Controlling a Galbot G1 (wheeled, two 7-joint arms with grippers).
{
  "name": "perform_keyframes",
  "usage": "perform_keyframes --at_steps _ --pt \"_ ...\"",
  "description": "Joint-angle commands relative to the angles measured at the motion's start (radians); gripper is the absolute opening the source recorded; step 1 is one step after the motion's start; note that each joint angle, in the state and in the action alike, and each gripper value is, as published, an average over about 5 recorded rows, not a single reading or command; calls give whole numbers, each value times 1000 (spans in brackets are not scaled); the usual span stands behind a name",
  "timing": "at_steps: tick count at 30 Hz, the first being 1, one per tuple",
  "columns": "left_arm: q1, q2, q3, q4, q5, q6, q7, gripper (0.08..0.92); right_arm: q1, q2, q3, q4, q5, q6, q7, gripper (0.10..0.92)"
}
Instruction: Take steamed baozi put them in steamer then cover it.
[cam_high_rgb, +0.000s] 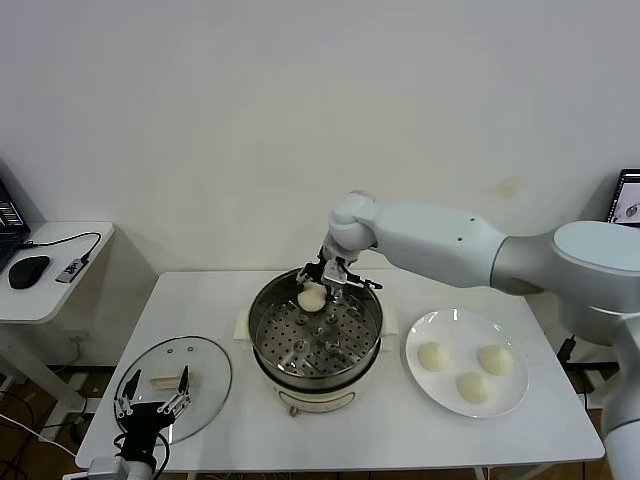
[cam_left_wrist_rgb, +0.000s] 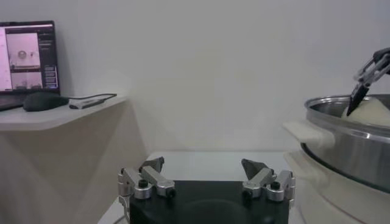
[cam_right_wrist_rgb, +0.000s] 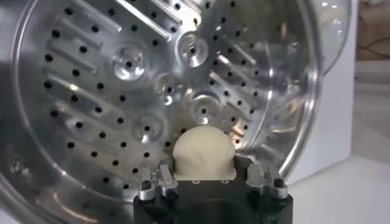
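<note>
One steamed baozi (cam_high_rgb: 312, 297) sits between the jaws of the right gripper (cam_high_rgb: 322, 282), which are clamped on its sides, just inside the far rim of the steamer (cam_high_rgb: 316, 372) and above its perforated tray (cam_right_wrist_rgb: 122, 85). In the right wrist view the bun (cam_right_wrist_rgb: 203, 152) bulges out from between the two fingers (cam_right_wrist_rgb: 159, 181), its rounded dome facing the tray; being round, it shows no clear long axis. Whether it already touches the tray cannot be told. The steamer stands at the middle of the white desk (cam_high_rgb: 200, 300). To the steamer's right lies a white plate (cam_high_rgb: 430, 385) with three more baozi (cam_high_rgb: 478, 371) on it, well apart from the pot. To the steamer's left the glass lid (cam_high_rgb: 205, 360) with its cream handle lies flat on the desk. The left gripper (cam_high_rgb: 152, 404) hovers over the near edge of that lid, its jaws spread wide with nothing between them.
</note>
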Motion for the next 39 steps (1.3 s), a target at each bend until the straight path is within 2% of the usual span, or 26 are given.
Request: perform_keyframes --at_steps 1,6,9,15,23,27,32,39 --pt "-1 -1 -2 -7 4 -2 0 823 -22 23 2 -50 -63 47 25 635" --pt "-2 -1 -3 -10 6 -1 0 823 -9 19 5 -33 -44 51 38 757" --pt "-4 -1 -3 -10 8 -1 -1 823 47 -17 -12 37 38 -14 14 807" --pt "-7 2 -11 -19 7 2 0 823 223 -190 -69 303 383 -394 -99 822" --pt "-11 23 -18 -26 4 3 0 823 357 -483 -114 558 544 -746 -136 823" --pt "-12 29 -16 -30 5 3 0 823 357 -635 -128 643 571 -836 -127 823" --pt "-13 32 -10 -33 7 3 0 823 302 -803 -140 687 510 -883 -120 823" --pt "-6 30 -14 -33 22 -6 0 823 161 -889 -118 657 405 -881 -118 823"
